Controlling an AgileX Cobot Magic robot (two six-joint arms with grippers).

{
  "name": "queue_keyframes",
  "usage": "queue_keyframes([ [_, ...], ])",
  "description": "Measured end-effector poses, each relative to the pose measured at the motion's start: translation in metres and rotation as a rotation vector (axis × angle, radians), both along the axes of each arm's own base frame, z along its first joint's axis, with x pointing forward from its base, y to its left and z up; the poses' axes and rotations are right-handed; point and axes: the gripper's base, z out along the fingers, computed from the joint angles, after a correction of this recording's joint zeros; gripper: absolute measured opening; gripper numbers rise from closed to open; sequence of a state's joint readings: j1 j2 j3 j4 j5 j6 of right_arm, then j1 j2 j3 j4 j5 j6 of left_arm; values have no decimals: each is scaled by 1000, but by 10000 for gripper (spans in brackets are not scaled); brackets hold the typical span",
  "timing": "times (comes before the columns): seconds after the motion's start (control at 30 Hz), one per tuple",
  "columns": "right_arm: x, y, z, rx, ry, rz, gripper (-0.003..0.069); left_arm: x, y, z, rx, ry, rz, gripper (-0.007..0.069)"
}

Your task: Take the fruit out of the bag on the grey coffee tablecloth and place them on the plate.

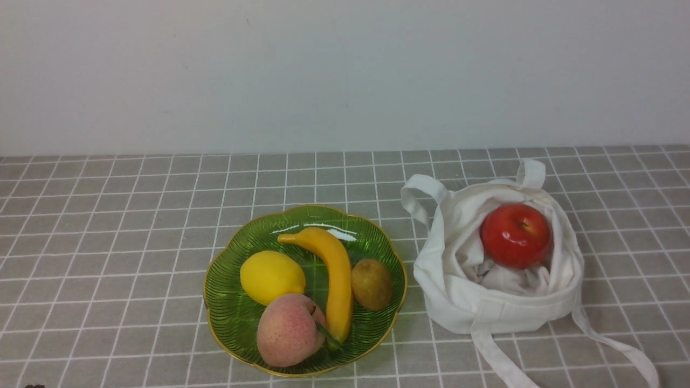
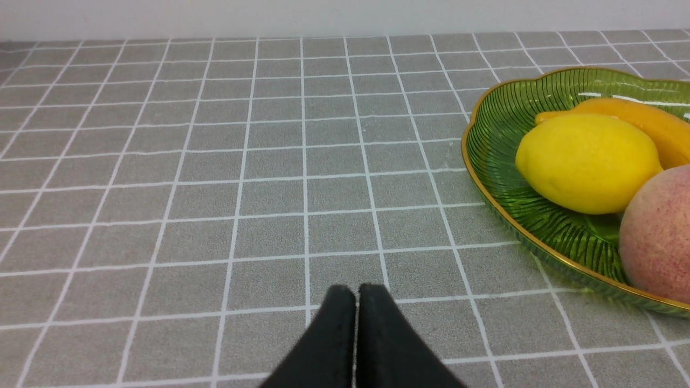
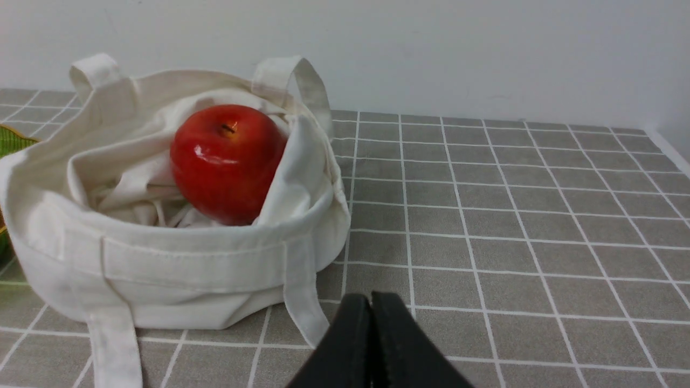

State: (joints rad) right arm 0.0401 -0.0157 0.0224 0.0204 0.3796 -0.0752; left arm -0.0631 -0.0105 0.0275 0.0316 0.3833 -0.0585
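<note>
Front view shows one green plate [image 1: 215,323] and one white bag [image 1: 501,310] on one grey cloth with white lines [image 1: 135,302]. Four fruits are on the plate: one yellow lemon [image 1: 273,277], one banana [image 1: 338,280], one brown kiwi [image 1: 372,284] and one pink peach [image 1: 289,331]. One red apple [image 1: 516,235] sits in the open top of the bag. That makes five fruits in all. There are two grippers. The left gripper [image 2: 357,293] has its two tips pressed together, with nothing in them. The right gripper [image 3: 371,302] has its two tips pressed together too, and they are empty. The bag and the apple are ahead of the right jaws, toward their left side, and the apple does not touch them. The plate is ahead of the left jaws, off to their right side, apart from them.
</note>
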Motion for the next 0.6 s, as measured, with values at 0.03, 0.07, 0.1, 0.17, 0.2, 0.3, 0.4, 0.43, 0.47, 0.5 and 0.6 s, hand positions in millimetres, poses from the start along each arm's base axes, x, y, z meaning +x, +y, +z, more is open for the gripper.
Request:
queue_keyframes([
  [0.03, 0, 0, 0, 3, 1, 3, -14, 0, 0, 0, 0, 0, 0, -8],
  [0.07, 0, 0, 0, 4, 1, 3, -14, 0, 0, 0, 0, 0, 0, -8],
  [0.1, 0, 0, 0, 4, 1, 3, -14, 0, 0, 0, 0, 0, 0, -8],
  [0.17, 0, 0, 0, 7, 2, 3, -14, 0, 0, 0, 0, 0, 0, -8],
  [0.2, 0, 0, 0, 7, 2, 3, -14, 0, 0, 0, 0, 0, 0, -8],
  [0.3, 0, 0, 0, 2, 3, 4, -14, 0, 0, 0, 0, 0, 0, -8],
  [0.4, 0, 0, 0, 0, 3, 5, -14, 0, 0, 0, 0, 0, 0, -8],
  [0.43, 0, 0, 0, 1, 3, 5, -14, 0, 0, 0, 0, 0, 0, -8],
  [0.47, 0, 0, 0, 1, 3, 5, -14, 0, 0, 0, 0, 0, 0, -8],
  [0.5, 0, 0, 0, 1, 3, 5, -14, 0, 0, 0, 0, 0, 0, -8],
  [0.6, 0, 0, 0, 2, 3, 5, -14, 0, 0, 0, 0, 0, 0, -8],
])
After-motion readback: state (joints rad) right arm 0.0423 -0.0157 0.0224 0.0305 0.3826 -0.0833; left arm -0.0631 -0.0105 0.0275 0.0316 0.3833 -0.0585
